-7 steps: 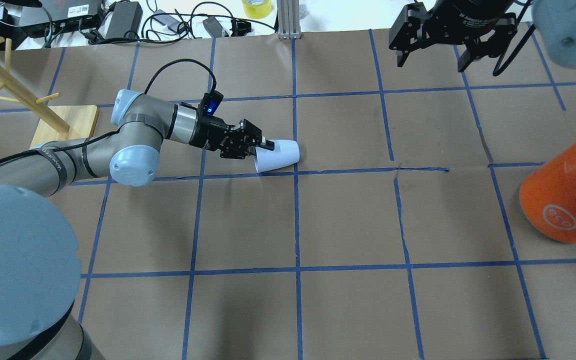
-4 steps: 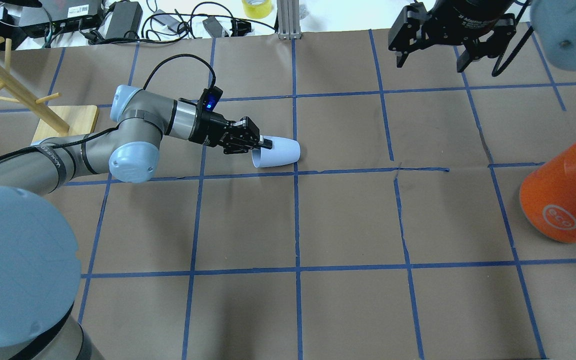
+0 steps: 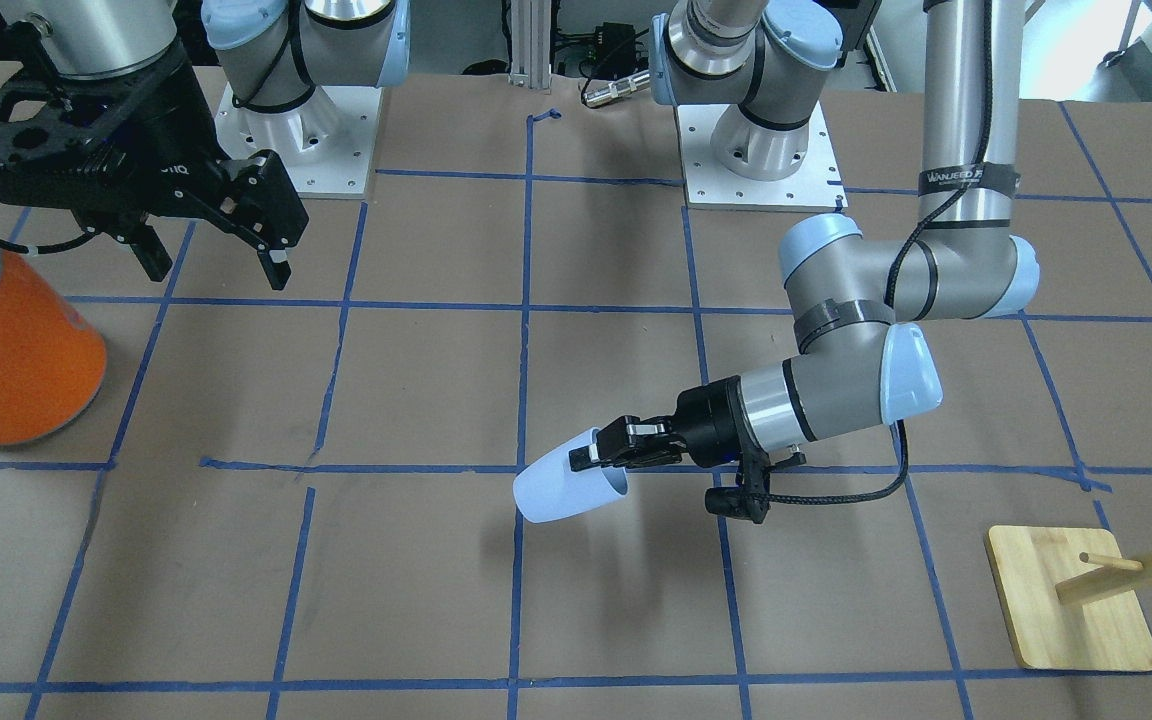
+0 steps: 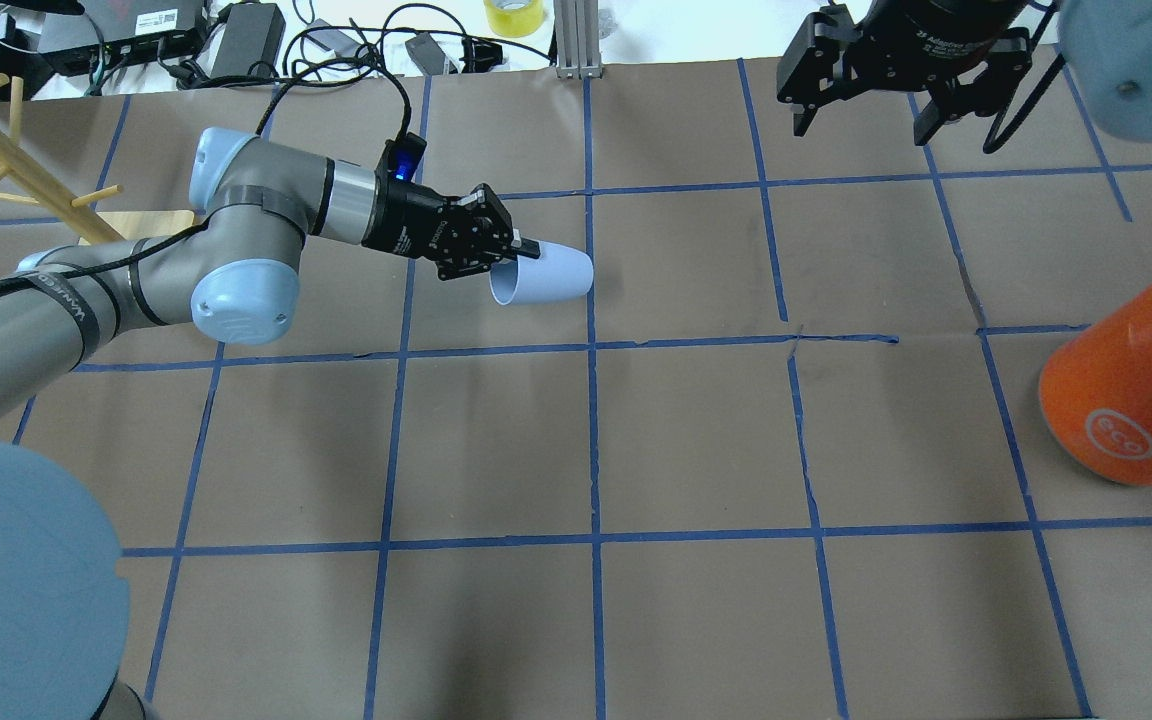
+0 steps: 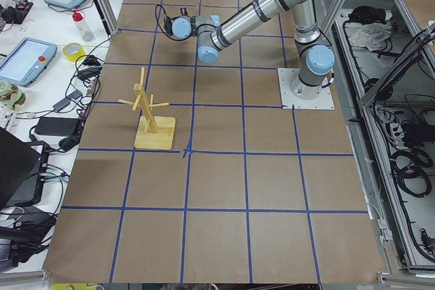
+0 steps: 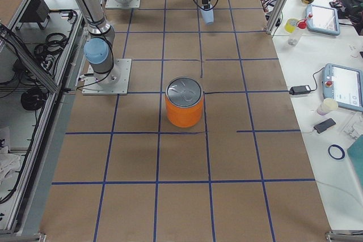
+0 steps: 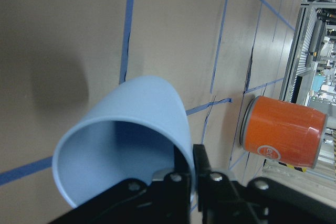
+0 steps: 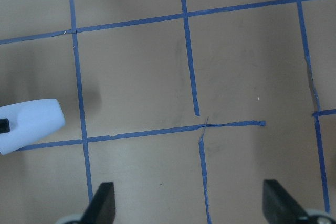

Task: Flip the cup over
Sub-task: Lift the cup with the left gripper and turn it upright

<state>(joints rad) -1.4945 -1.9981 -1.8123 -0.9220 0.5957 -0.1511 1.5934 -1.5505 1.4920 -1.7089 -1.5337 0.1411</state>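
Observation:
The pale lavender-blue cup [image 4: 544, 277] is held on its side above the table, mouth toward the arm, base pointing away. My left gripper [image 4: 514, 252] is shut on the cup's rim, one finger inside and one outside. The front view shows the cup [image 3: 561, 490] lifted, with its shadow on the paper below, and the left gripper [image 3: 591, 458] at its rim. The left wrist view looks into the cup [image 7: 123, 150], with the fingers [image 7: 202, 174] pinching its wall. My right gripper [image 4: 861, 100] is open and empty, high at the far right; the right wrist view shows the cup [image 8: 31, 123] at its left edge.
A large orange can [image 4: 1126, 400] with a silver top stands at the right edge. A wooden mug tree [image 4: 26, 180] on a square base stands at the far left. Cables and power bricks [image 4: 266, 40] lie beyond the table's far edge.
My left gripper has lifted the cup off the table and moved it up and slightly back toward the far edge, still on its side. The right gripper has stayed in place.

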